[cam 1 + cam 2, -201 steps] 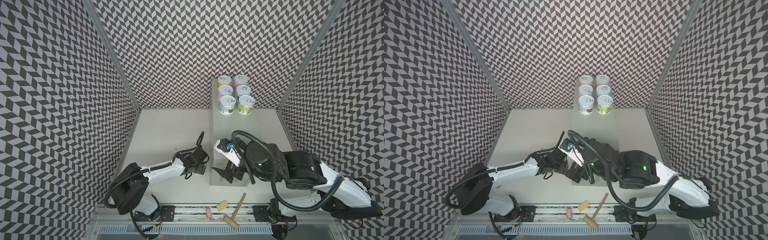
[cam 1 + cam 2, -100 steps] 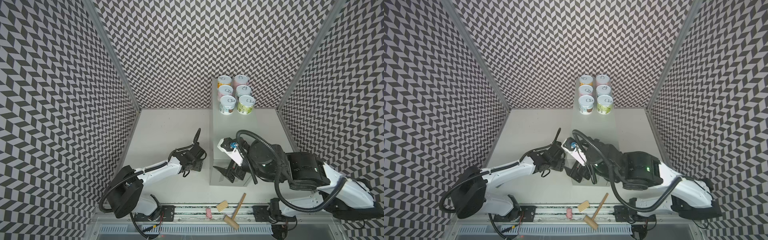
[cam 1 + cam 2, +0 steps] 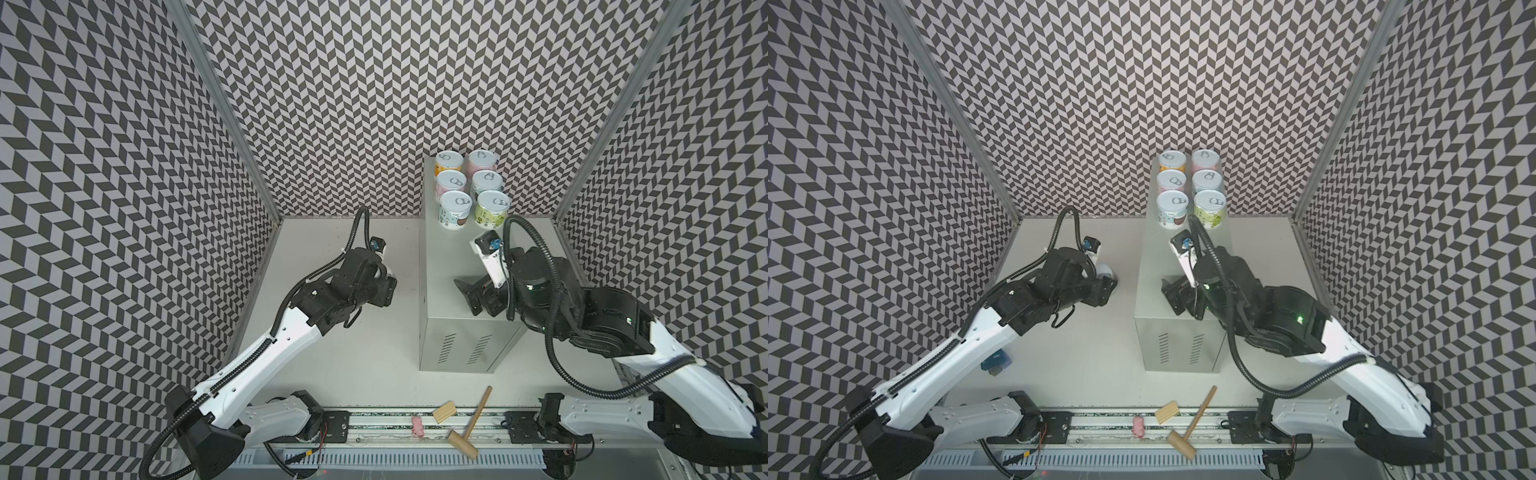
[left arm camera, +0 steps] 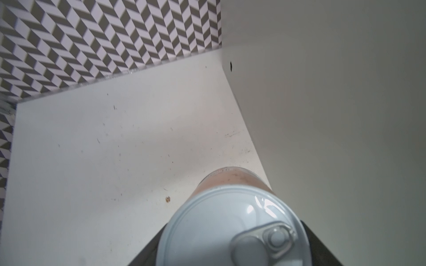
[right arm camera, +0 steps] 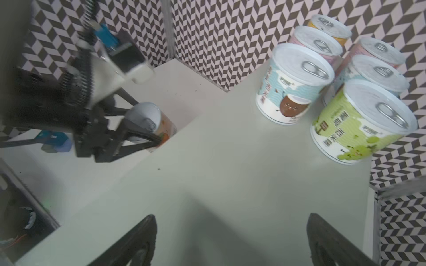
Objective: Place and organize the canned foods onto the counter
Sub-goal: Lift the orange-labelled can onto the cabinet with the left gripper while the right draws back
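The left arm [image 3: 266, 353] and right arm [image 3: 706, 395] are clad in white shells with black joints. Ribbed black conduit [image 3: 602, 390] is routed externally.

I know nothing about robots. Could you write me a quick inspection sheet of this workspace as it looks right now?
Surface: white tabletop, lightly scuffed, carrying the grey counter.
Job's things: six cans upright in two rows of three at the counter's far end; a seventh can beside the counter, not yet on it.
Clutter: wooden mallet, wooden block and small pink piece along the front edge; blue object under the left arm.
Grippers: left gripper shut on the seventh can; right gripper open, empty, over the counter top.
Cables: a black hose loops over each arm; no snag seen.
Surroundings: chevron-patterned walls on three sides.
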{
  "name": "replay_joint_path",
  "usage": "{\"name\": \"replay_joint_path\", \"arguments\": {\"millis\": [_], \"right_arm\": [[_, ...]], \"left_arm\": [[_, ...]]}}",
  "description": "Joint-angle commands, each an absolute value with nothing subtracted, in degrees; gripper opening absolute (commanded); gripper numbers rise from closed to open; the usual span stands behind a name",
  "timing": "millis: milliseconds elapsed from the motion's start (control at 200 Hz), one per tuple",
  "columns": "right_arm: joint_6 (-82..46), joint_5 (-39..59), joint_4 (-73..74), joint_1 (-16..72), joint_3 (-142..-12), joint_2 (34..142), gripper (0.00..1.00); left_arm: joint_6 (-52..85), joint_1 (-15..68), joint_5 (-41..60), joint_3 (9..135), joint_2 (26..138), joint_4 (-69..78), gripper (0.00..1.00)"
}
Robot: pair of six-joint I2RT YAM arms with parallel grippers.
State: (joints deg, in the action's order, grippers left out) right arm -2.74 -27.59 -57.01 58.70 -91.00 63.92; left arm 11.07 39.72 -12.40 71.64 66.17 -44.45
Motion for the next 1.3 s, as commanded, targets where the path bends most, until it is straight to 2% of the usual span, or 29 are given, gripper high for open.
{"name": "replay_joint_path", "arguments": {"millis": [0,145,315,671,821,1016,1292], "right_arm": [[-2.8,-25.0,-52.2,56.7,-90.5,60.7,0.99],[-3.2,-25.8,-52.6,52.4,-88.4,59.6,0.99],[-2.8,-22.3,-50.2,46.9,-84.6,55.5,0.99],[-2.5,-19.9,-50.7,44.0,-80.0,50.6,0.99],[-0.4,-16.2,-50.3,44.1,-78.0,47.7,0.99],[1.2,-12.8,-49.8,44.1,-76.7,44.3,0.99],[2.6,-8.6,-48.8,44.0,-75.6,42.5,0.99]], "left_arm": [[6.9,39.5,-11.4,77.9,64.0,-46.7,0.59],[4.8,39.5,-5.6,84.6,63.0,-48.4,0.60],[3.2,39.5,0.0,91.9,63.8,-51.9,0.60],[1.6,41.1,11.7,100.8,65.2,-55.6,0.59],[1.8,43.9,11.4,103.8,67.1,-57.5,0.59],[1.9,49.7,6.3,106.8,71.2,-60.4,0.59],[1.6,51.4,3.8,110.2,76.8,-61.3,0.59]]}}
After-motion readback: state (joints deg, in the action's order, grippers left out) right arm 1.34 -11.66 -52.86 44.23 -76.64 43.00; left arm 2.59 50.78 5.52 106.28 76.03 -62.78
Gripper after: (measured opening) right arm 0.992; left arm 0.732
